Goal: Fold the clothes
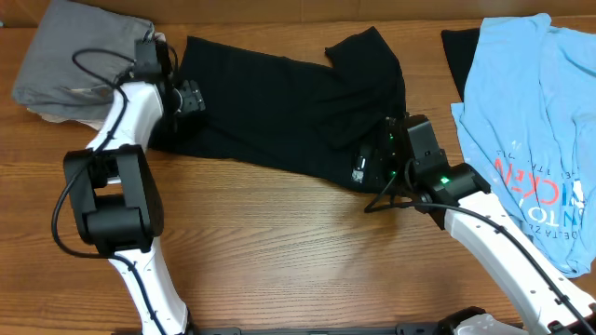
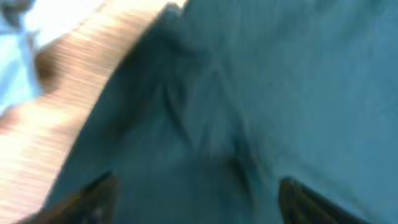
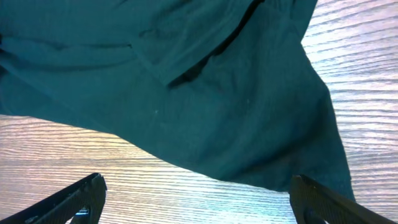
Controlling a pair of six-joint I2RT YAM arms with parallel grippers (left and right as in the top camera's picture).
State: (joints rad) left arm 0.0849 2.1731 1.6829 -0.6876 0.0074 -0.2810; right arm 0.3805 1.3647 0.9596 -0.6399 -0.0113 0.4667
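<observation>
R gripper (image 3: 198, 186): jaws released, fingers (image 3: 68, 200) wide apart at the bottom corners of the wrist view, nothing between them. Bare wood tabletop (image 3: 93, 163) below. Edge of black T-shirt (image 3: 205, 112) just ahead, filling upper part of frame. In overhead, R gripper (image 1: 371, 166) sits at the shirt's lower-right end, centre-right of frame.

L gripper (image 2: 199, 186): wrist view blurred. Jaws look released, tips spread at bottom corners, dark fabric across the gap and most of the frame; strip of tabletop upper left. In overhead, L gripper (image 1: 193, 99) is over the shirt's left end, upper left of frame.

Black T-shirt (image 1: 279, 102): wrinkled band on tabletop running upper left to centre-right, sleeve sticking up near top centre.

Light blue tee (image 1: 521, 102), red print, spread at right edge of frame, apart from the black one. Grey garment (image 1: 79, 56) in upper-left corner, beside L arm.
</observation>
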